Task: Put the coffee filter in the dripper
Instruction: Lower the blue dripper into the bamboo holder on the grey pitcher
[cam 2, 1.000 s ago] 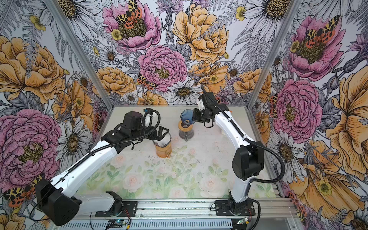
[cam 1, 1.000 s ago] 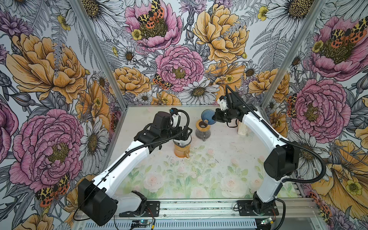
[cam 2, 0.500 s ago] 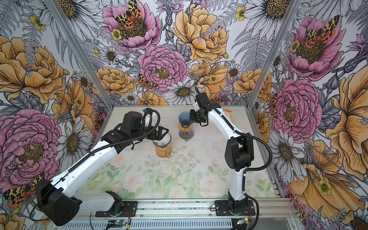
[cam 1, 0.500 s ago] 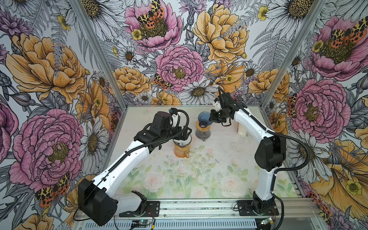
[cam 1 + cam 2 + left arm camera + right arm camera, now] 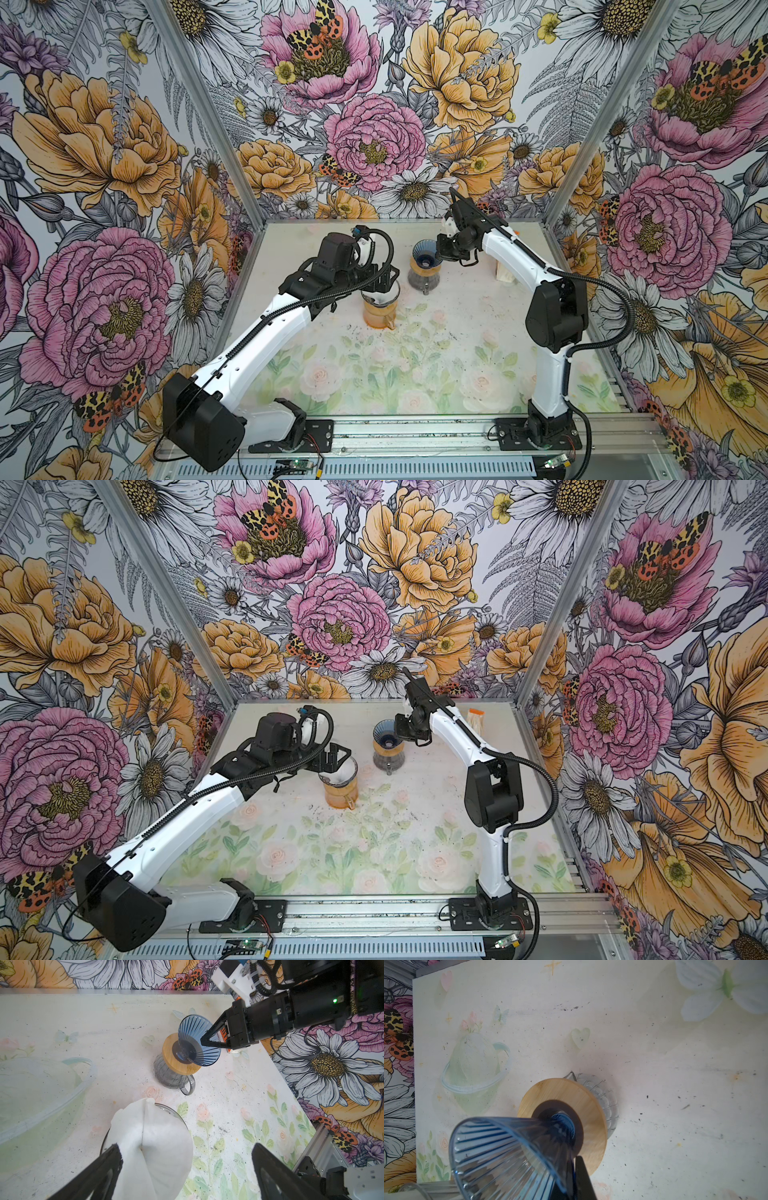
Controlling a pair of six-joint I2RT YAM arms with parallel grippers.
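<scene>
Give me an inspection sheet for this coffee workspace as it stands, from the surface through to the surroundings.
Surface: floral mat, speckled with dark grounds.
Job's things: white coffee filter sits in the orange pitcher; blue dripper, empty and tilted, on the wooden collar of the grey carafe.
Clutter: orange-topped carton at rear right.
Grippers: left gripper open, fingers either side of the filter; right gripper shut on the dripper's rim.
Cables: black conduit along both arms; no snag seen.
Surroundings: floral walls; aluminium frame posts and rail.

Floral-print table (image 5: 457,324), speckled with dark grit, carries amber jug (image 5: 379,318) at 11 o'clock, grey carafe (image 5: 419,281) at 12, pale packet (image 5: 475,725) at 2.
</scene>
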